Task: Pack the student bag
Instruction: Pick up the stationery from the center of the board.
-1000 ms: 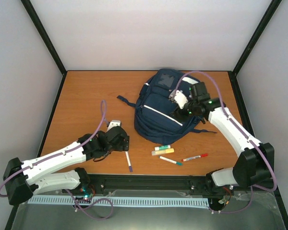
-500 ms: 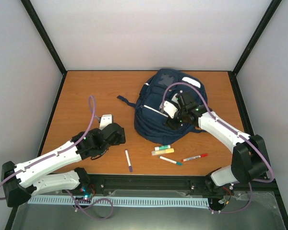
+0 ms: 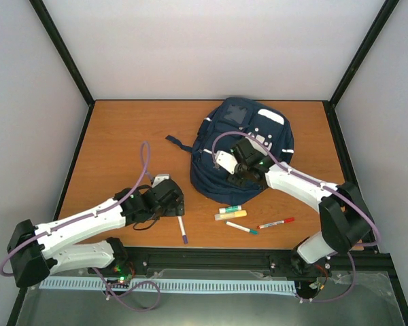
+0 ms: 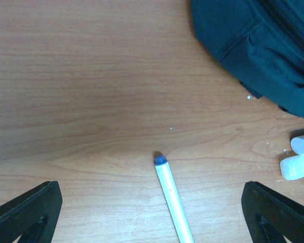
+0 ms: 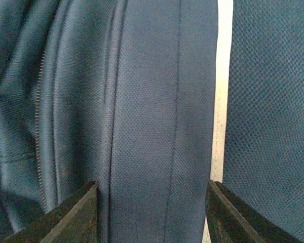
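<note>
Navy student bag [image 3: 214, 183] lies on the wooden table [image 3: 122, 136], contents hidden.
Left pincer [image 4: 151, 188] spread wide; right pincer [image 5: 152, 185] straddles bag fabric, grip unclear.

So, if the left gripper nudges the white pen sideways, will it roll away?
Likely yes: the pen is a thin round barrel lying flat on the smooth table. It looks stiff and light, so easy to lift.

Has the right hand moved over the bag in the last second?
Yes. The right hand has slid left and slightly nearer across the bag, from right of its middle to left of it; the bag itself lies unmoved.
</note>
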Robot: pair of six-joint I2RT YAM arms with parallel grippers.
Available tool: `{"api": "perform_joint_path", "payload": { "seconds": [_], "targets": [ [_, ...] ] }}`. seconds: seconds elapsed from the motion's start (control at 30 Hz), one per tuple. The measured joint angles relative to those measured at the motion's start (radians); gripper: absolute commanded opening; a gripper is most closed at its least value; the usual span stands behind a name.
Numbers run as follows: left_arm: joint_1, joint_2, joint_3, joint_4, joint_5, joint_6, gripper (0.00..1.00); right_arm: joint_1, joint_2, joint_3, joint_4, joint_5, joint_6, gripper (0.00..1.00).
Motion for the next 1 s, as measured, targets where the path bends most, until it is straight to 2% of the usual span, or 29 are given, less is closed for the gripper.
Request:
{"api": "perform_joint_path", "payload": {
  "seconds": [0.13,0.2,0.27,0.33,0.5,0.77,0.9,1.0],
  "targets": [
    [0.000,0.013,-0.020,0.017,0.046,-0.007,1.00,0.020,0.026,-0.007,0.022,0.074,-0.003,0.54],
    [0.000,0.029,-0.024,0.031,0.068,-0.010,1.00,0.028,0.027,-0.011,0.031,0.107,-0.004,0.49],
    [0.000,0.040,-0.028,0.040,0.084,-0.010,1.00,0.034,0.027,-0.012,0.039,0.134,-0.005,0.40],
    [0.000,0.045,-0.032,0.047,0.095,-0.010,1.00,0.037,0.027,-0.013,0.047,0.159,-0.007,0.25],
    [0.000,0.064,-0.032,0.055,0.120,-0.010,1.00,0.039,0.005,-0.024,0.072,0.208,-0.005,0.06],
    [0.000,0.130,-0.032,0.053,0.148,-0.035,0.99,0.036,-0.068,-0.054,0.106,0.232,-0.006,0.03],
    [0.000,0.180,-0.032,0.053,0.167,-0.043,0.88,0.027,-0.117,-0.076,0.131,0.235,-0.003,0.03],
    [0.000,0.229,-0.032,0.055,0.186,-0.051,0.85,0.024,-0.163,-0.094,0.154,0.238,0.001,0.03]
  ]
}}
